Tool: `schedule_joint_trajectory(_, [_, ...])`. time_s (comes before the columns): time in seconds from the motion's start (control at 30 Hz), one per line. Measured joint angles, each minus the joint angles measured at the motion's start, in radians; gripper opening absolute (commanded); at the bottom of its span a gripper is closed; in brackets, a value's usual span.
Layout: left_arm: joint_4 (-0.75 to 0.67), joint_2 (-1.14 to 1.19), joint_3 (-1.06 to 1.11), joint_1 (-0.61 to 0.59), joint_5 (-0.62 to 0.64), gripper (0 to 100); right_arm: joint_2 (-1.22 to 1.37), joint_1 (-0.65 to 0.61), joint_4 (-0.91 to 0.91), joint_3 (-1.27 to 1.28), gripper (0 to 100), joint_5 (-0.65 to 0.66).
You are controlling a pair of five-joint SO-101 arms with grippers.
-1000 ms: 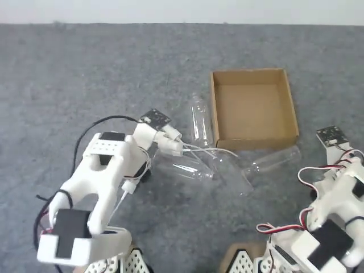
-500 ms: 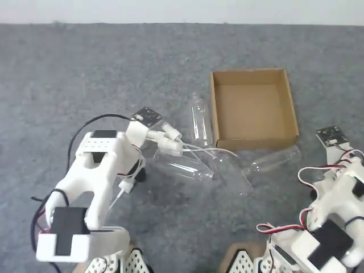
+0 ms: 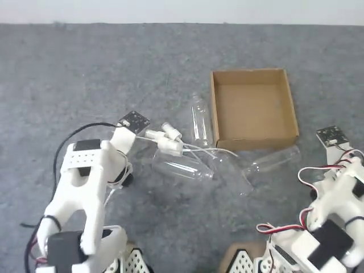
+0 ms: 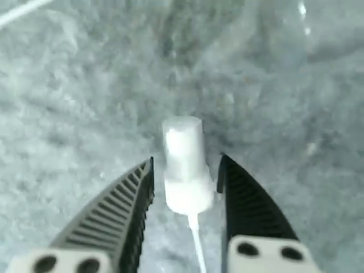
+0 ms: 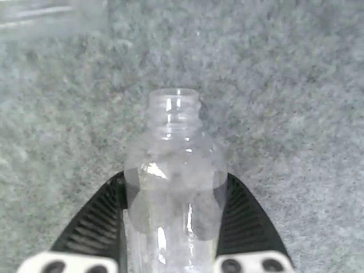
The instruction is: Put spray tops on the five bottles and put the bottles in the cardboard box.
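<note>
Bottle (image 5: 173, 142) sits clamped in the right end effector (image 5: 175, 177), mouth left free for capping. Left end effector (image 4: 185, 161) straddles a spray top (image 4: 183, 142), probably meant for that mouth.

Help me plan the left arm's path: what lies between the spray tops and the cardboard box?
A clear bottle lying along the cardboard box, in the high view.

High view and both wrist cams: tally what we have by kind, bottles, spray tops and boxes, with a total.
Bottles: 5, four lying on the table, one in the right gripper.
Spray tops: 4 that I can tell apart, one between the left gripper's open jaws.
Cardboard box: 1, nothing in it.
Total: 10.
</note>
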Motion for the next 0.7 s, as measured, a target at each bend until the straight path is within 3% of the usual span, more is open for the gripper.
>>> schedule_joint_trajectory(0.4, [-0.089,0.155,-0.034,0.009,-0.002,2,0.0,0.0,0.0,0.0,0.9,0.0])
schedule_joint_trajectory(0.7, [-0.017,0.18,-0.123,-0.003,0.015,1,0.0,0.0,0.0,0.0,1.1,0.0])
